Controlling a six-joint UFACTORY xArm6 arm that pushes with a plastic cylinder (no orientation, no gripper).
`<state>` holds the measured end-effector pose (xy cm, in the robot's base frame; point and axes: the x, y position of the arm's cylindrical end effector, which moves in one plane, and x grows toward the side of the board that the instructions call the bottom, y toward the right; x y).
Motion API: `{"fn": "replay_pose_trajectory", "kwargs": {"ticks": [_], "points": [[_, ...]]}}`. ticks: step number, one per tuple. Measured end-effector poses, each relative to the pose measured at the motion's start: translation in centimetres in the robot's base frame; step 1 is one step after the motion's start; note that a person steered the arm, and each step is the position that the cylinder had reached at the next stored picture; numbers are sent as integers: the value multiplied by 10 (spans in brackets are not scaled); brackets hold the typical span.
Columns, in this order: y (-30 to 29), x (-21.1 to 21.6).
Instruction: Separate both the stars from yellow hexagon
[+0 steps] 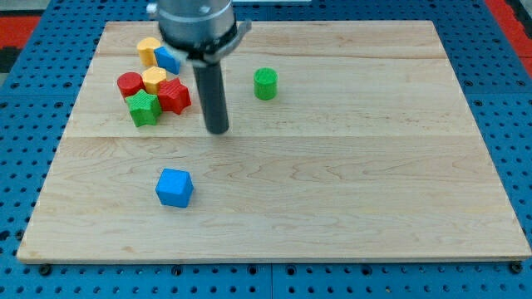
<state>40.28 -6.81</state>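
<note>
A yellow hexagon (155, 80) sits in a cluster at the view's upper left. A red star (174, 96) touches its lower right side. A green star (143, 108) touches its lower left side. A red cylinder (129, 85) lies against the hexagon's left. My tip (217, 129) rests on the board to the right of the cluster, a short gap from the red star, touching no block.
A second yellow block (149, 51) and a small blue block (168, 58) sit at the cluster's top. A green cylinder (265, 84) stands right of my rod. A blue cube (174, 187) lies lower left. The wooden board (332, 208) sits on a blue pegboard.
</note>
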Motion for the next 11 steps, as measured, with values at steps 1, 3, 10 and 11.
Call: {"fn": "replay_pose_trajectory", "kwargs": {"ticks": [1,3,10,11], "points": [[-21,-69],[-48,-62],[-114,-20],[-102,6]]}}
